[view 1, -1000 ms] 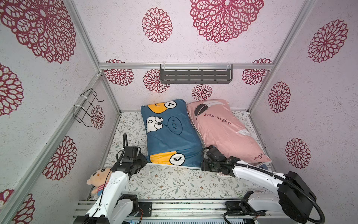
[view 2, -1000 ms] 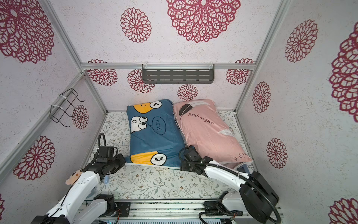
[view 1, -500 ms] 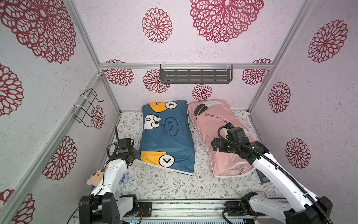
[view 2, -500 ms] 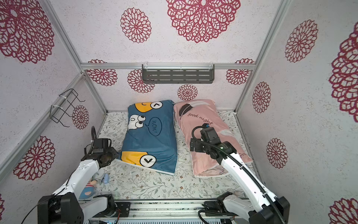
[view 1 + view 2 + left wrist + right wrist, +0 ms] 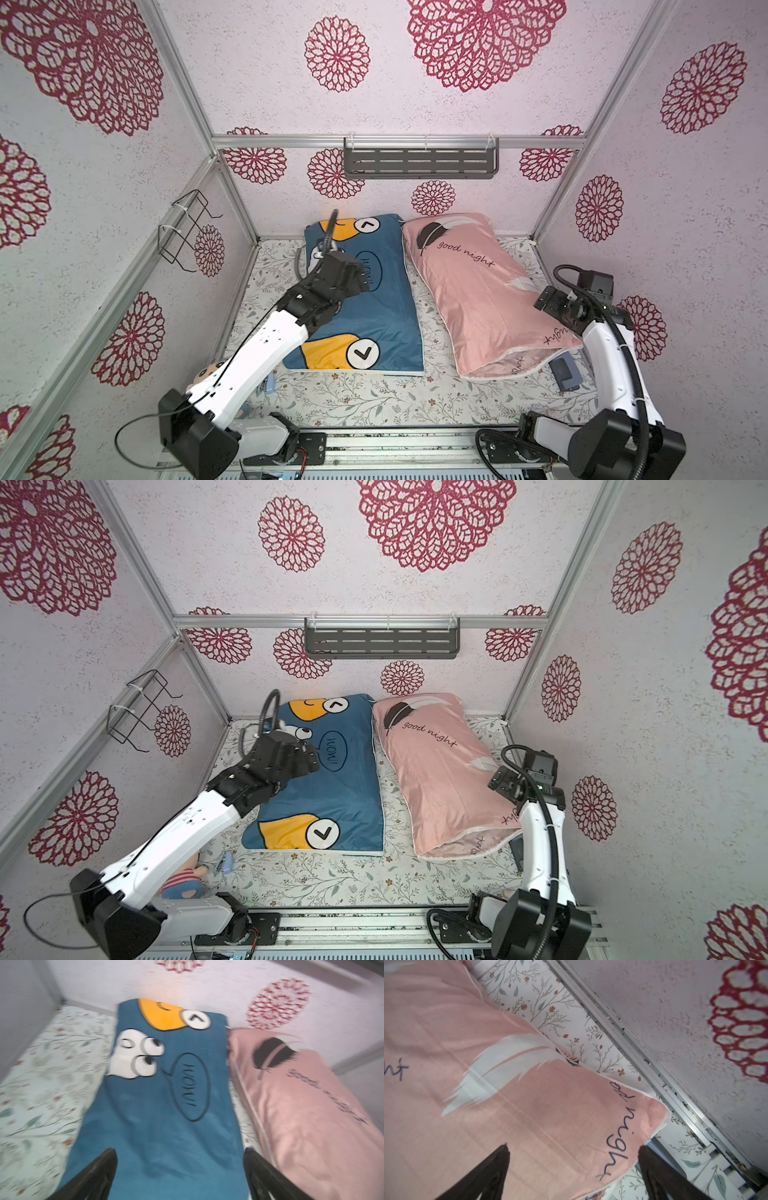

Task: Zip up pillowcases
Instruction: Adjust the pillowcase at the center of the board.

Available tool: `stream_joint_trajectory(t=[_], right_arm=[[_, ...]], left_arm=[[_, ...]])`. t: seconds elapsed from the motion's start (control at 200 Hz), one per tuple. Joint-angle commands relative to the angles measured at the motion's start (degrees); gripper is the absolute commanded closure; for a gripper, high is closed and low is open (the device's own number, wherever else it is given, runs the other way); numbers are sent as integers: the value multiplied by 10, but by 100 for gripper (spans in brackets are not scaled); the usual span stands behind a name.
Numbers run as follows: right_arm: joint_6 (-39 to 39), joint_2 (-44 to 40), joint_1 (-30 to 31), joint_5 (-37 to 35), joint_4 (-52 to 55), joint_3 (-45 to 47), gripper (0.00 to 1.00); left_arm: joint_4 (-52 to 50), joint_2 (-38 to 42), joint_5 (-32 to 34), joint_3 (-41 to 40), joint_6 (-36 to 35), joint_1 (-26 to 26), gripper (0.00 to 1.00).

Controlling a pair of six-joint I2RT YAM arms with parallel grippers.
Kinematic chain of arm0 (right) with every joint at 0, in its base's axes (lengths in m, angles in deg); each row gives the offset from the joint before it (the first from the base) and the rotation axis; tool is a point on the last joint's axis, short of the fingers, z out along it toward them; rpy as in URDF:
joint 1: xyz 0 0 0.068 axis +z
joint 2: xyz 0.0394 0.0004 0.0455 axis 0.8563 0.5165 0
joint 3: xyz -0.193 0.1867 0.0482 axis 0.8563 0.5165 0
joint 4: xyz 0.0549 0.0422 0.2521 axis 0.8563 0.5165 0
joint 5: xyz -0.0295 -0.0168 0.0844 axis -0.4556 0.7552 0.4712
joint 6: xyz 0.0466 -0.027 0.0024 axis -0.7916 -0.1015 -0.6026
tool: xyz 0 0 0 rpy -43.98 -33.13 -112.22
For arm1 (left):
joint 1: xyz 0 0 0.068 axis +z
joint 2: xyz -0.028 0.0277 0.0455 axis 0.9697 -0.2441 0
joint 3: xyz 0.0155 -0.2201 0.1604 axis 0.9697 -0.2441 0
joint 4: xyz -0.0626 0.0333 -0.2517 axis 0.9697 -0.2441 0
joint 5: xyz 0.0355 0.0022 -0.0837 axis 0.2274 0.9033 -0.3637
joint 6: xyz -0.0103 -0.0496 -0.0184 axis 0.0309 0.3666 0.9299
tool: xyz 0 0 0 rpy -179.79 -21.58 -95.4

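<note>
On the floral sheet (image 5: 374, 399) lie a stuffed doll (image 5: 183, 882) and perhaps a dark-blue case (image 5: 564, 374); a grey shelf (image 5: 419, 163) hangs behind.

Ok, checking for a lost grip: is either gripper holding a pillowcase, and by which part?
Nothing is held. The left gripper stands open over the blue pillowcase, the right gripper open over the pink pillowcase.

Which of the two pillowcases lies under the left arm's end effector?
The blue pillowcase with cartoon faces: the left end effector is above it; the pink pillowcase lies aside.
</note>
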Motion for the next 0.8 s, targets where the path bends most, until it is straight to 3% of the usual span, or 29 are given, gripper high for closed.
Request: stream_joint_trajectory(t=[0.0,0.09,0.27,0.56,0.796], right_arm=[[-41,39,-8,56,-83,12,2],[-42,71,-5,66,-113,29,2],[-41,83,21,96,-136,71,4],[-49,59,108,115,-157,150,5],[-87,41,190,209,-213,193,5]], left_arm=[[60,-104,-88,39,-10,-51,2],[71,-181,-140,96,-21,-84,2],[94,-244,-211,128,-29,-115,1],[110,-272,-244,149,-31,-120,3],[83,-383,-277,275,-31,-128,6]])
